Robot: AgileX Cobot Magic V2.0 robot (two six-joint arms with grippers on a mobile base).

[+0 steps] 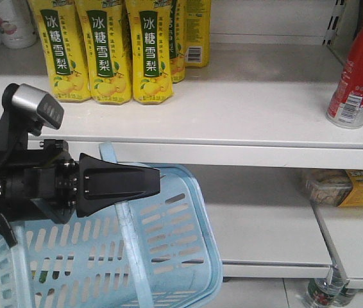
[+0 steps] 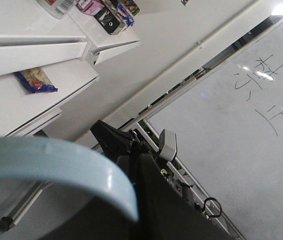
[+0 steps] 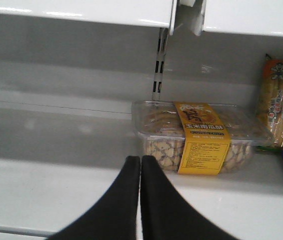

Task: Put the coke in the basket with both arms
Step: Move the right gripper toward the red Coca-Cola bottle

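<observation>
The coke [image 1: 361, 67], red all over with white script, stands on the upper shelf at the far right, partly cut off by the frame edge. The light blue basket [image 1: 168, 256] hangs tilted at lower left, below that shelf. My left gripper [image 1: 158, 181] is shut on its flat blue handle [image 1: 125, 221], which curves across the jaws in the left wrist view [image 2: 56, 160]. My right gripper [image 3: 140, 159] is shut on nothing and points at the lower shelf. It does not show in the front view.
Yellow pear-drink bottles [image 1: 104, 51] stand at the back left of the upper shelf [image 1: 233, 128]. A clear snack box with a yellow label [image 3: 196, 137] lies on the lower shelf, just beyond my right fingertips. Bottles [image 1: 326, 292] stand near the floor at right.
</observation>
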